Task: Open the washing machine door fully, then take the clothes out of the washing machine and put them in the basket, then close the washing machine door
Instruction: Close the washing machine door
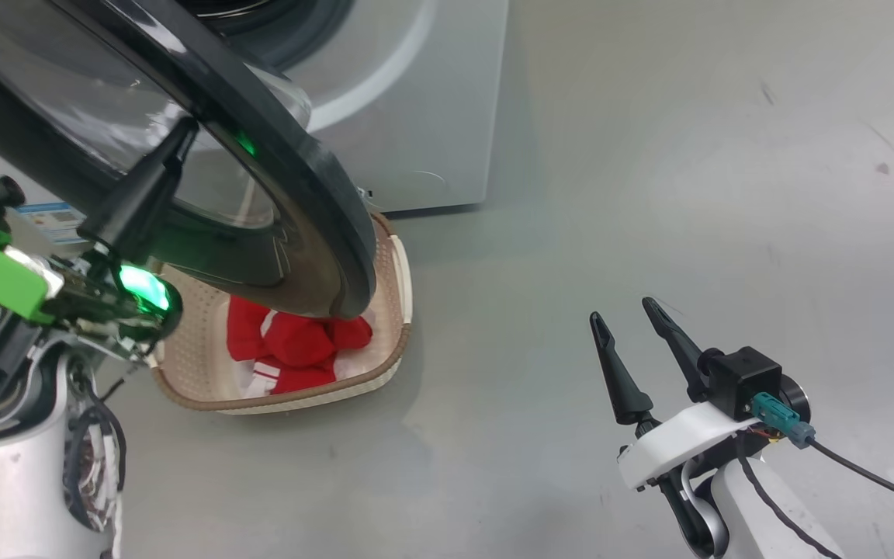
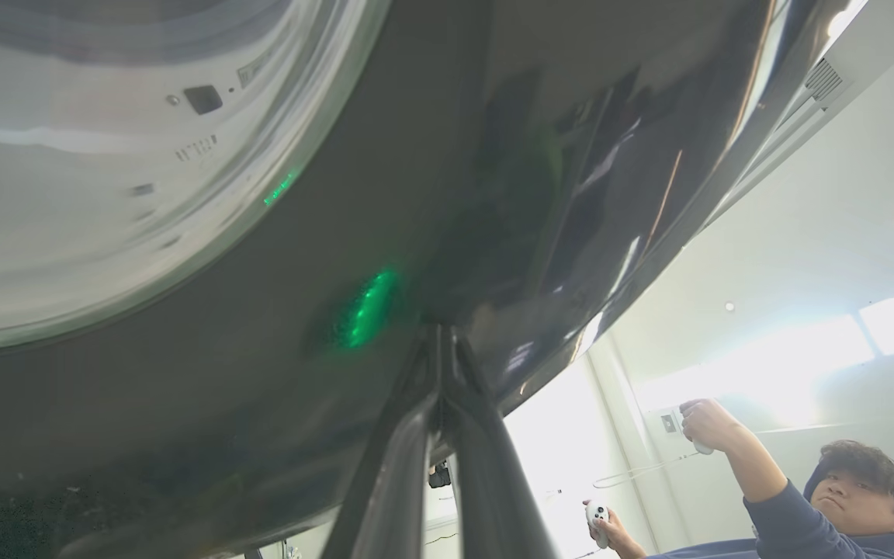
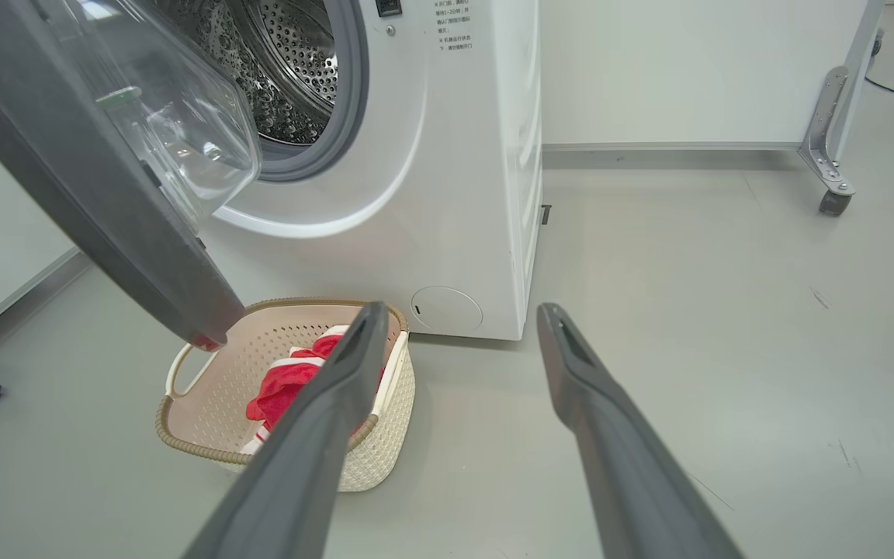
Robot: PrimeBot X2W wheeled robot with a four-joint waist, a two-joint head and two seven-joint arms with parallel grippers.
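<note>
Nearly through, by the look of it. Can see the clothes (image 1: 299,345) heaped in the basket (image 1: 199,341), on the floor (image 1: 649,194) just in front of the washing machine (image 1: 416,116), at the left. Can find no red in the visible part of the drum (image 3: 292,54). Leaves only shutting the washing machine door (image 1: 315,194), hanging part open above the basket. Has the left gripper (image 1: 185,132) closed, holding nothing, tips touching that door's outer face. Has the right gripper (image 1: 622,310) spread wide and empty, well to the right. Seems to clear the basket; no plain obstacle to the swing. Shows a person (image 2: 804,505) far beyond the door.
</note>
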